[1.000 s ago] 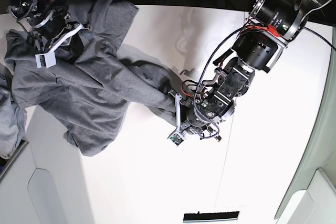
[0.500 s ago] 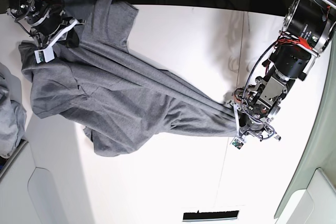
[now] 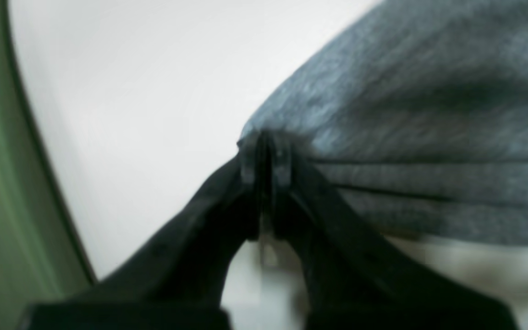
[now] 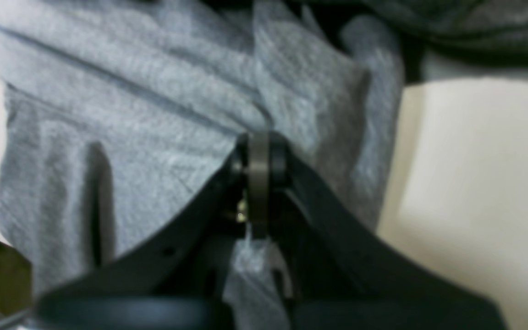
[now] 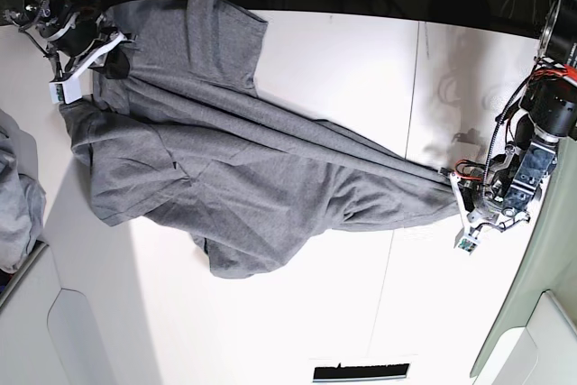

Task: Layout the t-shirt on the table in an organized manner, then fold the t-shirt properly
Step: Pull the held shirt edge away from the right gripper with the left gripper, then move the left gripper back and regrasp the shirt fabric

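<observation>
My left end effector [image 5: 462, 197] and right end effector [image 5: 83, 51] each pinch a bunched edge of the t-shirt [image 5: 234, 182], strung limp and creased across the table [image 5: 334, 69]; soft and light, it sags, so seams or hem corners grip best.

base view overhead, wrist views close behind pincers, all sharing t-shirt [image 5: 234, 169]

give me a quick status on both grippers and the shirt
Left gripper shut on t-shirt edge, right gripper shut on the far end. Shirt stretched between them across table, still wrinkled, unfolded. Nothing in the way.
</observation>
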Controlling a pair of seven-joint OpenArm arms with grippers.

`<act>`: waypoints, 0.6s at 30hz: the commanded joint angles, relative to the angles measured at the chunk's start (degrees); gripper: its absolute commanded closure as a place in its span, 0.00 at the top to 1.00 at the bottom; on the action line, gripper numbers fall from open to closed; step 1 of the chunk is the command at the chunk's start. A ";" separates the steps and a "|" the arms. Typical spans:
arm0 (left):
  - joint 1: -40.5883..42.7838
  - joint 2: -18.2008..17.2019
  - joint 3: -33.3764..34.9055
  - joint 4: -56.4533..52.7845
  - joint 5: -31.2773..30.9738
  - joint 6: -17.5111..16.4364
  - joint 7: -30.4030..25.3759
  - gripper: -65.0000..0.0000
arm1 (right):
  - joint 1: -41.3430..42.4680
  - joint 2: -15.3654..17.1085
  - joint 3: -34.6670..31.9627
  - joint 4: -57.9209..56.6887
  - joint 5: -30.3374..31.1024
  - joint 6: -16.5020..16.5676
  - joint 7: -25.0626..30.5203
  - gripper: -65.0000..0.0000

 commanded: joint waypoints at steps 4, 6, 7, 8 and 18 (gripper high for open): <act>1.36 -3.85 -0.09 12.13 -3.34 -1.07 1.55 0.22 | 0.04 0.90 0.39 5.44 3.72 2.19 0.04 0.00; 2.08 -4.74 -0.09 17.75 -3.54 -1.07 1.53 0.24 | 0.20 0.90 0.39 9.05 4.85 2.19 0.04 0.00; 2.19 -4.83 -0.09 20.13 -3.52 -1.07 1.53 0.24 | 0.37 0.85 0.39 10.64 4.87 2.16 0.00 0.00; 2.16 -4.85 -0.09 22.27 -3.52 -1.07 1.53 0.24 | 0.72 0.72 0.39 11.80 4.74 2.16 -0.02 0.00; 0.83 6.03 -0.07 14.82 9.77 8.24 -9.07 0.26 | 11.58 -5.99 0.39 6.14 -5.31 -1.05 0.11 0.05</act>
